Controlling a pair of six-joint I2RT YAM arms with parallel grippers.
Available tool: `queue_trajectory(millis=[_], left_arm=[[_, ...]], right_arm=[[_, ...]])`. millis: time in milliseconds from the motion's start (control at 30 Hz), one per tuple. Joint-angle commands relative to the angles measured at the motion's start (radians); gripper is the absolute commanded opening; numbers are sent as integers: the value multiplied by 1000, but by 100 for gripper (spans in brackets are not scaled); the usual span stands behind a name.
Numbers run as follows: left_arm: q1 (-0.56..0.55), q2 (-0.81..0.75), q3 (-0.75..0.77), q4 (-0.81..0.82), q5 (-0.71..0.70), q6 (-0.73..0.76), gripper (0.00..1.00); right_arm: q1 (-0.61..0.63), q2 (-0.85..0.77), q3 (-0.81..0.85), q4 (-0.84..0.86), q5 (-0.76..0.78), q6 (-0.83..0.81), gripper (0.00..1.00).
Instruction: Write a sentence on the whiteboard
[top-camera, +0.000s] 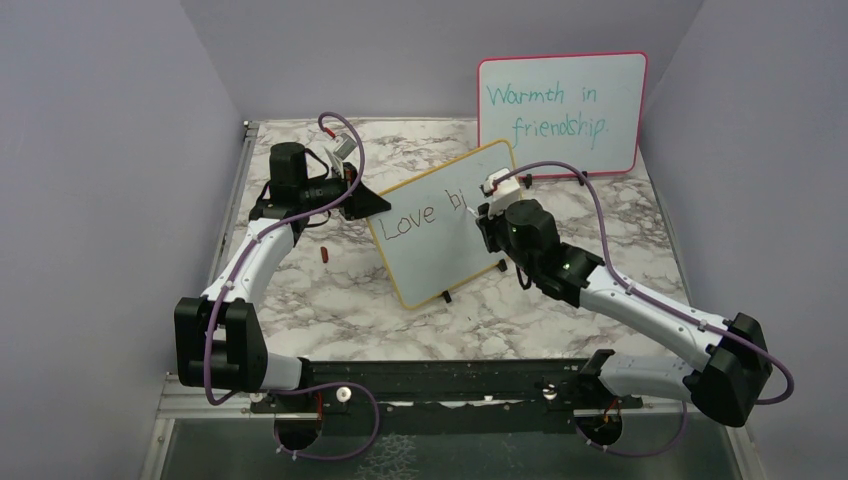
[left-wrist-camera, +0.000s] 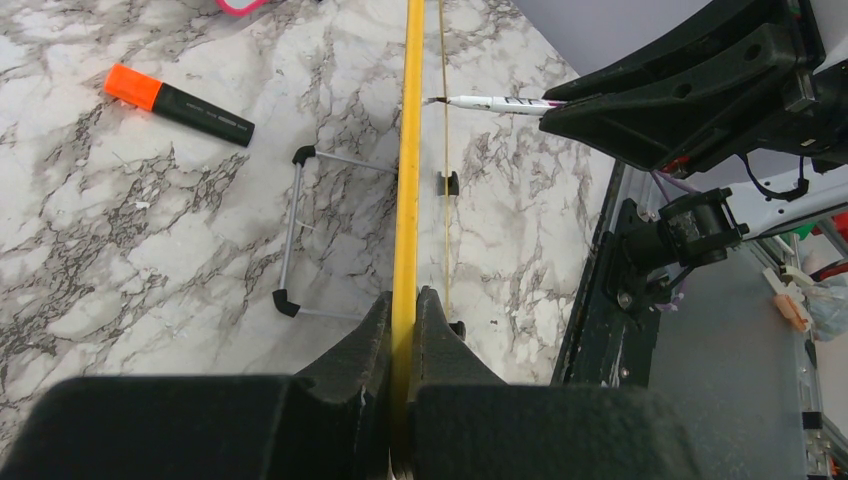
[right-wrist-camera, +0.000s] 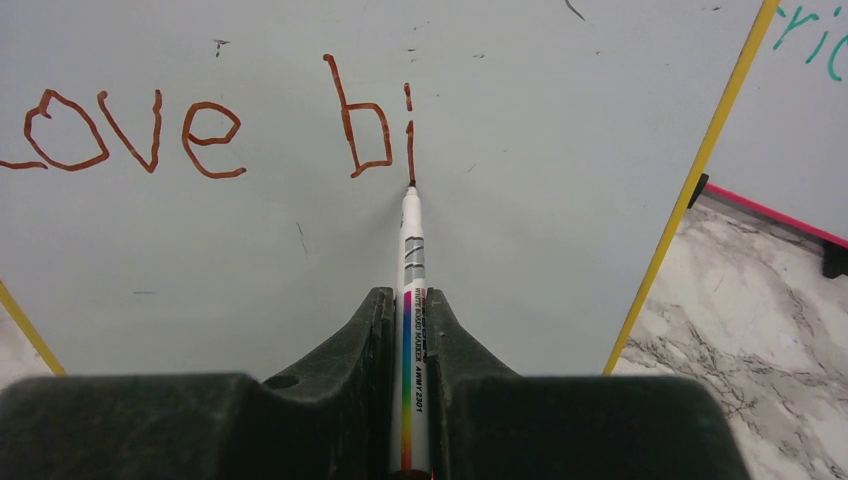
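1. from above, the whiteboard (top-camera: 440, 225) stands upright near the middle of the marble table (top-camera: 330, 290), turned at an angle with its face toward the right arm. the sentence (top-camera: 425, 215) sits on the upper part of the face and reads only "love bi".
2. the left arm reaches forward from its base and bends in to the board's left edge, where the left gripper (top-camera: 372, 205) sits. the right arm stretches in from the right, and the right gripper (top-camera: 482, 214) is up against the face just past the "bi".
3. a pink-framed board (top-camera: 560, 100) with teal writing stands at the back right, near the whiteboard's far corner; i cannot tell if they touch. bare marble lies between the whiteboard and the arm bases.
4. from the left wrist the board shows edge-on, and the left fingers are pinched tight on its yellow frame. a wire stand (left-wrist-camera: 290, 240) props it on one side and a black clip foot (left-wrist-camera: 449, 183) shows on the other. an orange-capped pen (left-wrist-camera: 178, 103) lies on the marble, well apart. the marker (left-wrist-camera: 495, 102) meets the face from the right.
5. from the right wrist, the right fingers are clamped on the marker's rainbow-striped barrel, with its tip touching the board at the foot of the "i". blank board runs from the tip to the slanting yellow edge at right.
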Motion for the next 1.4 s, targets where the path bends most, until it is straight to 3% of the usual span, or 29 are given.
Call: queue_trajectory(millis=[0,1367], left_arm=[[-30,36,-24,-87,-104,107,0],[-31,36,-24,-88,-102,107,0]], right_arm=[[-4,-14,-16,-28,14,17,1],[-15,7,31,124,48,-39,1]])
